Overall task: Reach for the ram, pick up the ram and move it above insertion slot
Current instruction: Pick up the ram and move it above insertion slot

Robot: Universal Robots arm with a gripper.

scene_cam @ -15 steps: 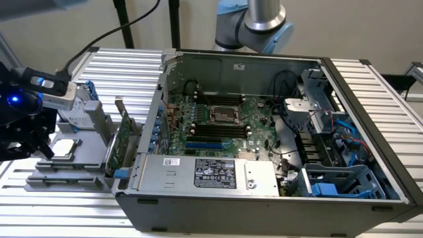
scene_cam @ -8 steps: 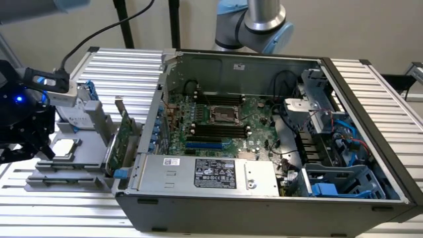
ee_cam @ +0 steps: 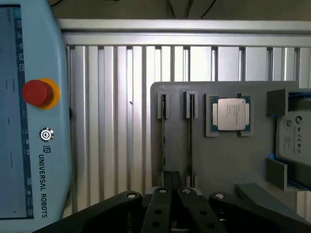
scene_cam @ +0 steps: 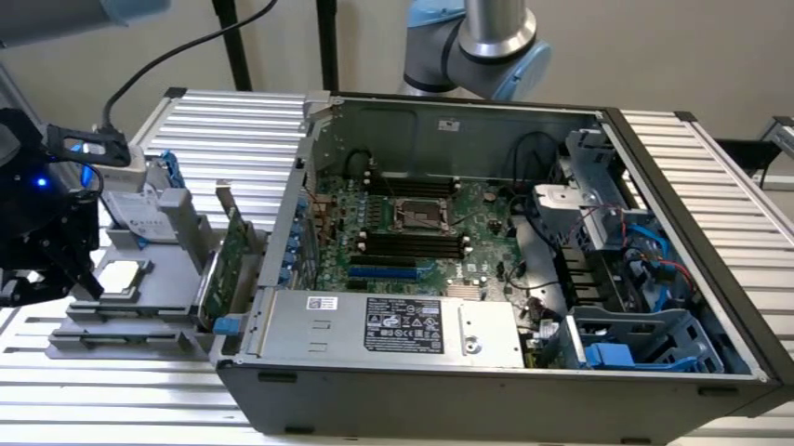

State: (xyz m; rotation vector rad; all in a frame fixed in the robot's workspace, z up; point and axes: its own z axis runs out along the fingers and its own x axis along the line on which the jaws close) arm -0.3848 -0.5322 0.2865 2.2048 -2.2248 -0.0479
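Exterior view: we log the end effector (scene_cam: 44, 274) at 9 o'clock in the frame, hanging over the grey holder (scene_cam: 125, 321) on the slatted worktop (scene_cam: 149, 409). The open computer case (scene_cam: 496, 390) spreads from centre toward 3 o'clock, and an arm (scene_cam: 484, 42) joint sits at 12 o'clock behind it. Inside the case we note the motherboard (scene_cam: 478, 200) with its black memory slots (scene_cam: 410, 243) bare. A green expansion card (scene_cam: 223, 269) stands on edge between holder and case. On the holder lie a processor chip (scene_cam: 122, 275) and, toward 12 o'clock from it, a drive (scene_cam: 139, 212) propped at a tilt. Wrist view: the end effector (ee_cam: 174, 194) looks clenched, its fingers (ee_cam: 163, 206) drawn together with nothing between them. The ram (ee_cam: 190, 145) stands on edge in a narrow slot of the holder (ee_cam: 228, 165), with a twin stick (ee_cam: 163, 145) in the neighbouring slot. Both are untouched and lie just beyond the fingertips, which aim between the two. Beside the ram's slot sits the processor chip (ee_cam: 231, 114), with the drive (ee_cam: 294, 136) past it. A teach pendant (ee_cam: 34, 145) with a red stop button (ee_cam: 37, 92) rests on the worktop (ee_cam: 112, 121), well apart from the holder.
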